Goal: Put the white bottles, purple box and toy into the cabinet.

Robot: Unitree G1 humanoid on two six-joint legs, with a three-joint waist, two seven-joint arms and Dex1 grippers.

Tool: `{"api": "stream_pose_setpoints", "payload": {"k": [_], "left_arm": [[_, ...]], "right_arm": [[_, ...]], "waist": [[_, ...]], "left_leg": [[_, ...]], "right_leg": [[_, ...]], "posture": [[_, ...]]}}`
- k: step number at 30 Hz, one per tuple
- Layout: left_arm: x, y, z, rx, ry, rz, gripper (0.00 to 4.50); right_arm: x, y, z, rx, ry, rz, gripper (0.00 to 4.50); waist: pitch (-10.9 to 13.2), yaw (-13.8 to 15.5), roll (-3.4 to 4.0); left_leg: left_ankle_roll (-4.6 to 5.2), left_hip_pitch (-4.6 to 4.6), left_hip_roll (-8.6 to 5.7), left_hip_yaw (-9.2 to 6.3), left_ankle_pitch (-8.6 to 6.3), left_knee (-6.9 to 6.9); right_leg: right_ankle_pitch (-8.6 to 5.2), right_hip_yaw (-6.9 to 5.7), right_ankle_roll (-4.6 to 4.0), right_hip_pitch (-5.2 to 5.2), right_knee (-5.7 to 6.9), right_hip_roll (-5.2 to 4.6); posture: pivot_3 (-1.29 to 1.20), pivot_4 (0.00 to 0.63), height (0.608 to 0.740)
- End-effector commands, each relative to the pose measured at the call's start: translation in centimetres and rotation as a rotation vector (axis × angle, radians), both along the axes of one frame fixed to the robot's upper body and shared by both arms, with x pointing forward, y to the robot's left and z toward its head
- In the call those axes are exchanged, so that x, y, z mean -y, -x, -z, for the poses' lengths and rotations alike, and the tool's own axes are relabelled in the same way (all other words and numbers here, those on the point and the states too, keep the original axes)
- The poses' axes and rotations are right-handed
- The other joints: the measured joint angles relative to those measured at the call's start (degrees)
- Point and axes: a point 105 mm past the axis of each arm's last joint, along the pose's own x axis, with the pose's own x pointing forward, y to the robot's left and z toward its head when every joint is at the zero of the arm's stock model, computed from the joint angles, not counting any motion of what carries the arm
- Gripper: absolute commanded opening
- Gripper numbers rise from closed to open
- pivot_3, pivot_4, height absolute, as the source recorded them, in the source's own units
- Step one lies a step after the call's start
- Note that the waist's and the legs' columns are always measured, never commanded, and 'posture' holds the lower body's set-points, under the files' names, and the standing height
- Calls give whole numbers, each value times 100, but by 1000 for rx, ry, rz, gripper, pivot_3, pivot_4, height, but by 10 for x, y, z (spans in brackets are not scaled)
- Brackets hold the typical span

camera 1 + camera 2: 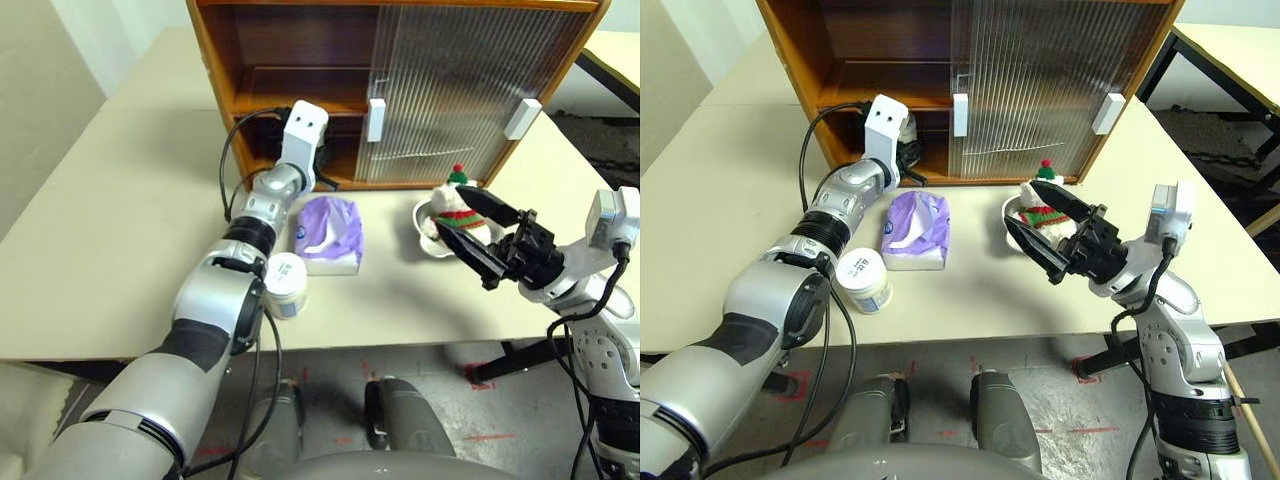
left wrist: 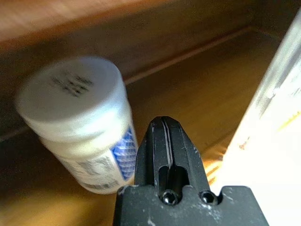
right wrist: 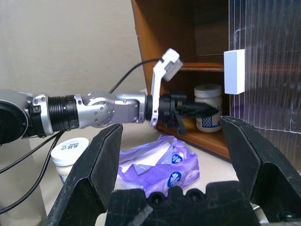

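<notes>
Nearest the edge: one squat white plastic jar with a bluish label (image 1: 864,279), tucked right against the left arm, so easy to clip and roll off. Next back, soft lilac tissue pack (image 1: 916,231) beside a fluffy white plush with striped scarf (image 1: 1042,211) sitting in a shallow dish (image 1: 1012,214), right gripper (image 1: 1042,228) gaping empty in front of it. Farthest in, second white jar (image 3: 208,107) on the orange-brown wooden cabinet (image 1: 222,70) floor, left gripper (image 3: 200,110) pinched shut and empty just beside it. Could knock it over backing out.

On the table (image 1: 90,250), the cabinet (image 1: 480,100) is set at twelve o'clock with one bottle (image 3: 208,107) inside, the purple box (image 1: 332,233) before it, another bottle (image 1: 285,285) at seven o'clock of that box, and the toy (image 1: 455,205) at three o'clock.
</notes>
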Motion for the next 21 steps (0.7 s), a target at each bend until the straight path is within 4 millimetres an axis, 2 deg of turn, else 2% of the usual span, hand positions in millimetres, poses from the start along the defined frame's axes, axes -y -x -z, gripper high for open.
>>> {"api": "stream_pose_setpoints", "payload": {"k": [1, 7, 16, 21], "left_arm": [[2, 1, 0, -2, -2, 21, 9], [-14, 1, -2, 15, 103, -43, 9], [-19, 9, -6, -65, 517, -154, 9], [-30, 8, -8, -69, 635, -240, 9]], "right_arm": [[4, 2, -4, 25, 10, 14, 4500], [2, 1, -3, 21, 6, 10, 4500], [3, 0, -3, 19, 10, -1, 4500], [3, -1, -4, 18, 15, -8, 4500]], "waist": [[0, 12, 0], [0, 14, 0], [0, 35, 0], [0, 45, 0]], "left_leg": [[0, -1, 0, -1, 0, 0], [0, 0, -1, 1, 0, 5], [0, 4, -2, -1, 0, 6], [1, 5, -2, -1, 0, 7]], "right_leg": [[0, 0, 0, -1, 0, 0], [4, 5, 4, 2, 0, -3], [3, 7, 3, 5, 5, -5], [3, 7, 3, 7, 6, -4]], "posture": [[-50, 42, 740], [-40, 50, 740], [-23, 62, 740], [-21, 66, 740]]}}
